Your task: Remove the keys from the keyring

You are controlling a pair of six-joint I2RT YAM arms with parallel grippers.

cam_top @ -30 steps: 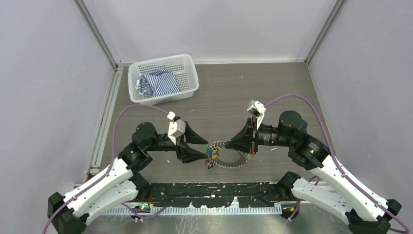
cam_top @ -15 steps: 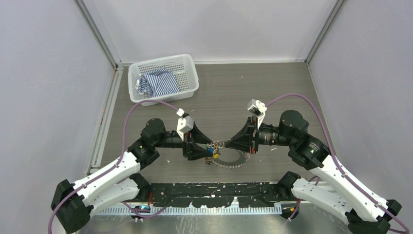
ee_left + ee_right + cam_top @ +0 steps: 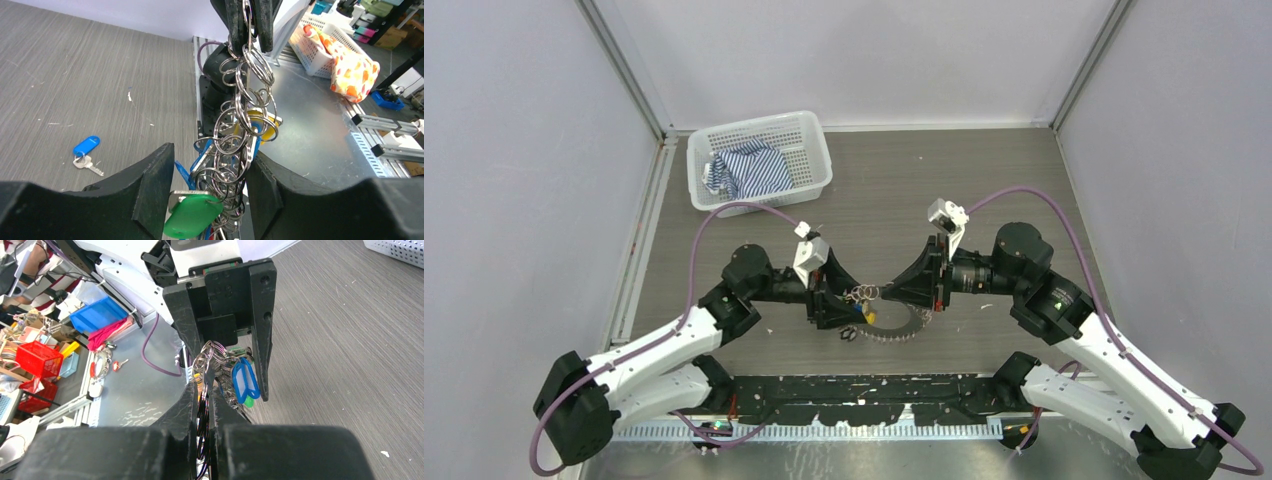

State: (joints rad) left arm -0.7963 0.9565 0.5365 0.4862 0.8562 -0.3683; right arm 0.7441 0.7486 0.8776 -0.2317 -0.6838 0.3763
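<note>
Top external view sets the two claws tip to tip over the table [image 3: 984, 190], the left gripper [image 3: 842, 300] facing the right gripper [image 3: 886, 293] with a knot of small split rings [image 3: 865, 293] between them. The right gripper's jaws are pressed nearly together, pinching the thin wire of the keyring [image 3: 902, 337], whose arc sags below its tips. The keys [image 3: 857, 318] bunch under the left gripper's tips. The left gripper stands about half open. In its wrist view its fingers [image 3: 150, 185] sit one on each side of the hanging tangle of rings, not clamped on it. A green tag [image 3: 192, 215] hangs low between those jaws, and a yellow tag [image 3: 265, 131] hangs farther out, toward the right gripper's tips. In the right wrist view, a blue tag [image 3: 243, 380] dangles just beyond the right gripper's tips. A loose key [image 3: 89, 161] with a blue fob [image 3: 86, 146] lies on the table, well off to one side of the left gripper. A white basket [image 3: 809, 140] holding striped cloth [image 3: 749, 170] sits far beyond the left gripper.
</note>
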